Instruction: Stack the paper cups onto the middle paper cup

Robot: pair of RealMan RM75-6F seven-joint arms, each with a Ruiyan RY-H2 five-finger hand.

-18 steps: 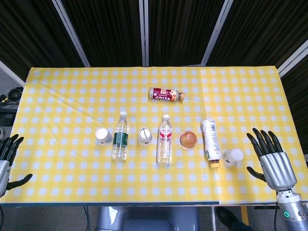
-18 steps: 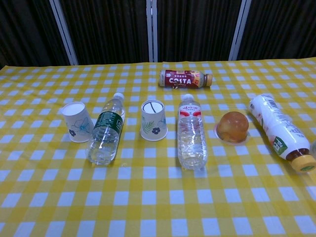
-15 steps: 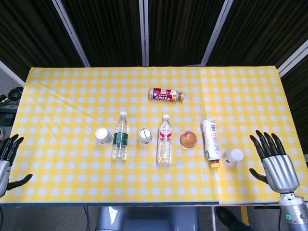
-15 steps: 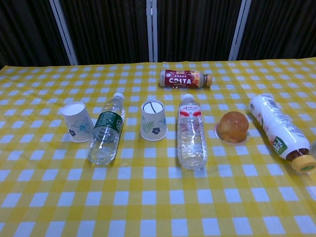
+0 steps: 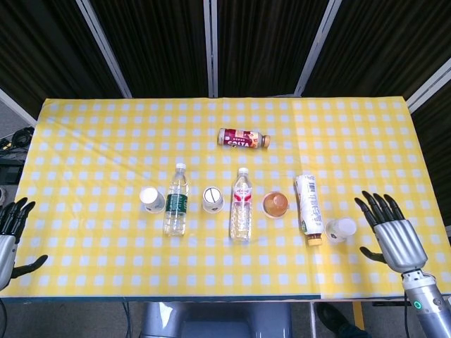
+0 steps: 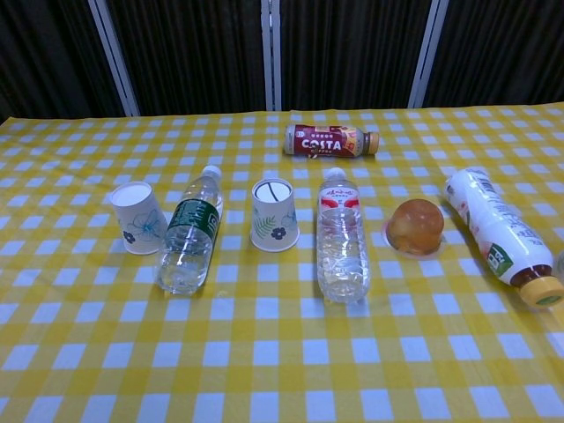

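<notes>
Three white paper cups with flower prints are on the yellow checked table. The left cup [image 5: 151, 199] [image 6: 139, 218] and the middle cup [image 5: 213, 199] [image 6: 274, 214] stand apart, a bottle between them. The right cup [image 5: 340, 229] lies near the front right, beside the cap of a white bottle. My right hand [image 5: 391, 232] hovers just to the right of that cup, fingers spread and holding nothing. My left hand [image 5: 10, 236] is at the far left table edge, fingers apart and empty. Neither hand shows in the chest view.
A green-label water bottle [image 5: 176, 208] lies between the left and middle cups. A red-label water bottle [image 5: 242, 204], an orange jelly cup [image 5: 275, 204] and a white bottle [image 5: 308, 203] lie right of the middle cup. A Costa bottle [image 5: 243, 138] lies further back.
My right hand has shifted a little to the left, closer to the right cup. The cups, bottles and left hand have not moved.
</notes>
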